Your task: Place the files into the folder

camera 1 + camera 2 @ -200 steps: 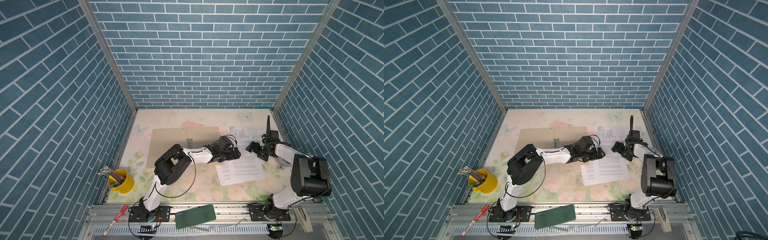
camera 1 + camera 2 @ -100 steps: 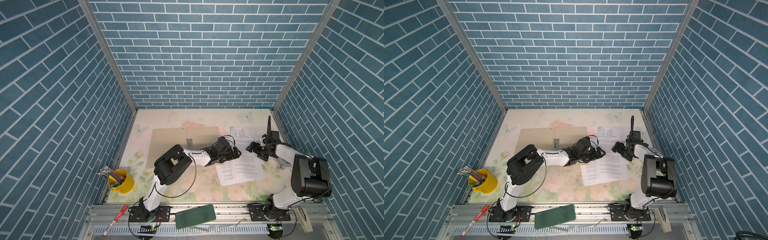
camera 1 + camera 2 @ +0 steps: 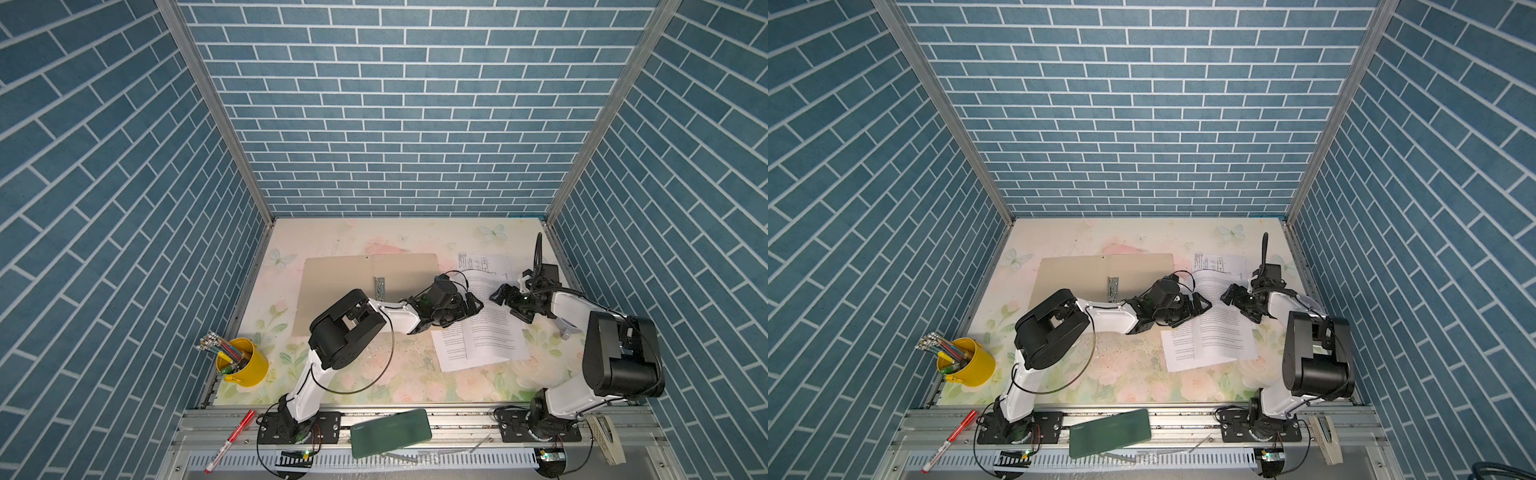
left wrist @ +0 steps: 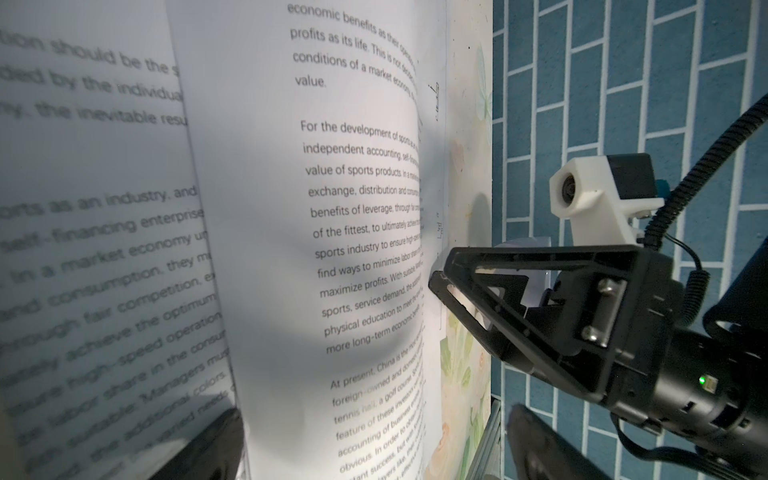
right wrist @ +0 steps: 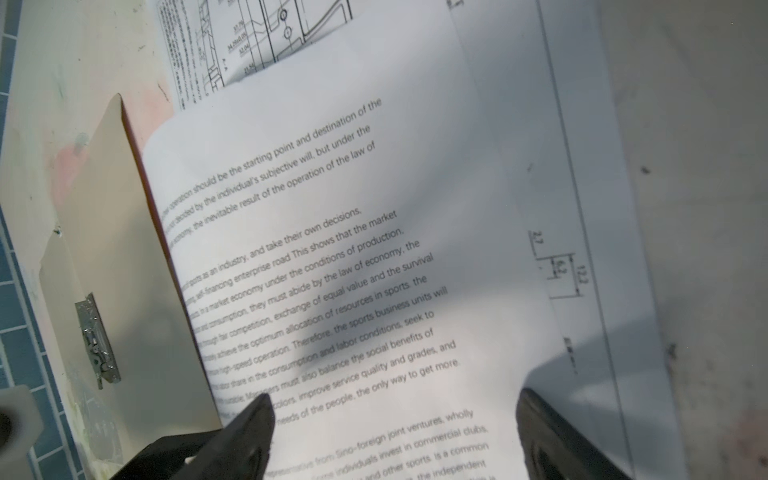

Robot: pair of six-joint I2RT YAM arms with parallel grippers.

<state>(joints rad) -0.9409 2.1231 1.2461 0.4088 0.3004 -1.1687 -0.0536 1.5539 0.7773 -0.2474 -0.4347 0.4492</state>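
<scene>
**Operator:** State the location and count of the files.

**Technician:** Three files (image 3: 490, 336) lie fanned on the table (image 3: 365, 374), just right of the folder (image 3: 332, 291). Two are text sheets, overlapping. One is a diagram sheet (image 3: 484, 262), partly beneath them on the far side. There is one folder, lying open and flat, with one metal clip (image 3: 380, 286) at its spine.

**Operator:** Gripper status?

**Technician:** The left gripper (image 3: 473, 306) and the right gripper (image 3: 500, 293) face each other, low over the top text sheet (image 5: 374, 249). Both sets of jaws stand wide apart, and neither clamps anything.

**Operator:** Handling properties?

**Technician:** The sheets are judged light, thin and limp. They will likely slide on one another and crease under a hard pinch. The top text sheet bows upward in the left wrist view, so its raised edge is probably the best pick point: one finger beneath, one above. Support the opposite edge to limit sagging. The folder looks like stiffer card and should stay put.
</scene>
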